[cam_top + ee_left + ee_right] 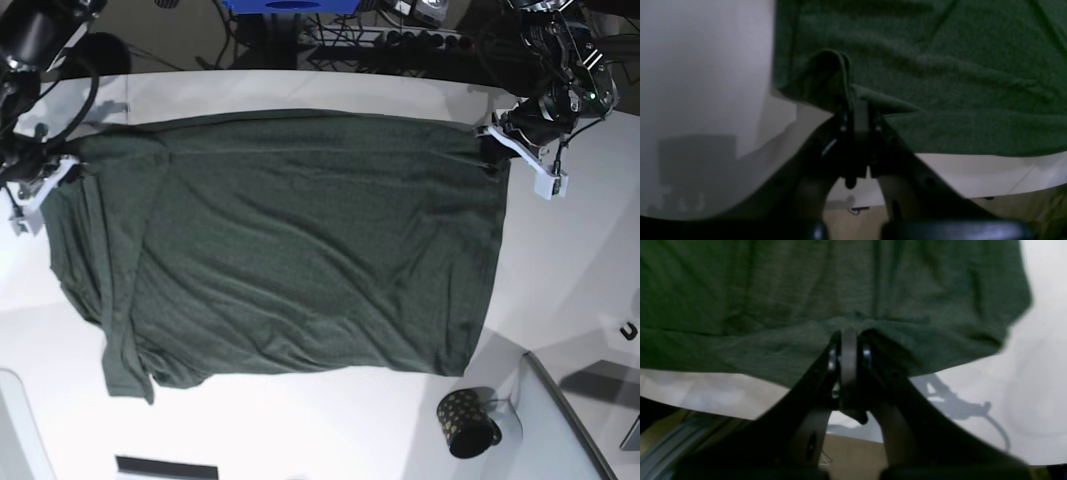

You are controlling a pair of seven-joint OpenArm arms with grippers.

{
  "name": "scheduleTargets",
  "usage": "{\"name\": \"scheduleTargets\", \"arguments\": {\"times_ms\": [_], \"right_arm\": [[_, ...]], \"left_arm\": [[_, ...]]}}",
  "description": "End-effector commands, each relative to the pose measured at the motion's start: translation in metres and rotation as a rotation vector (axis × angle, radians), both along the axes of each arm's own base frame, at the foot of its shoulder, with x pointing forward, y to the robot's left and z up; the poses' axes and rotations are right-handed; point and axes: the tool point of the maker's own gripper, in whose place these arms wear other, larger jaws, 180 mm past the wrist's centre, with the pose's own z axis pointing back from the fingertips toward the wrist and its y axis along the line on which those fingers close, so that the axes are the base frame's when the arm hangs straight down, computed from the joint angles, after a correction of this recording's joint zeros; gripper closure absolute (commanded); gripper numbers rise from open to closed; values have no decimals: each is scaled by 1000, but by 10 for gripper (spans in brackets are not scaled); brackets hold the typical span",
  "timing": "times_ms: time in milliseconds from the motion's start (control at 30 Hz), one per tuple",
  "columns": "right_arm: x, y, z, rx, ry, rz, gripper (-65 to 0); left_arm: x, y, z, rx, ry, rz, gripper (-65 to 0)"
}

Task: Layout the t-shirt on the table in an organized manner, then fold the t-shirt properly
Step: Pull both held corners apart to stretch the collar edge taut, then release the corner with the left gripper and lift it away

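The dark green t-shirt lies spread wide over the white table, with wrinkles and a bunched sleeve at the base view's left. My left gripper is at the shirt's far right corner in the base view. In the left wrist view it is shut on a raised fold of the t-shirt by the table edge. My right gripper is at the far left corner. In the right wrist view it is shut on the edge of the t-shirt, above the table.
A small dark gold-dotted mug stands near the front right, just beyond the shirt's corner. A grey tray-like panel lies beside it. Cables and a blue object sit beyond the table's far edge.
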Motion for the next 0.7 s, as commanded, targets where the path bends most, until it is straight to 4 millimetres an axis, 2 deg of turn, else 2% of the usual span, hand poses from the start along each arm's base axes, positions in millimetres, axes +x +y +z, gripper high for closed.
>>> {"name": "scheduleTargets", "arguments": {"times_ms": [0,100,433,500,667], "right_arm": [[17,-7,11,-8,-63,-11,-2],[21,-12,7,3,-54,-18,-2],[29,-3,-7,41,-54,8,-9],[31,-4,-6,44,-69,1,-66],[41,-4,-1,49,-107,-7,-333]], "left_arm": [[11,6,9,12,-42,-2,0],[17,5,8,2,-46,3,0],[20,10,4,51,-19,-8,0],[20,10,4,53,-17,-9,0],[20,10,4,54,-17,-9,0]]}}
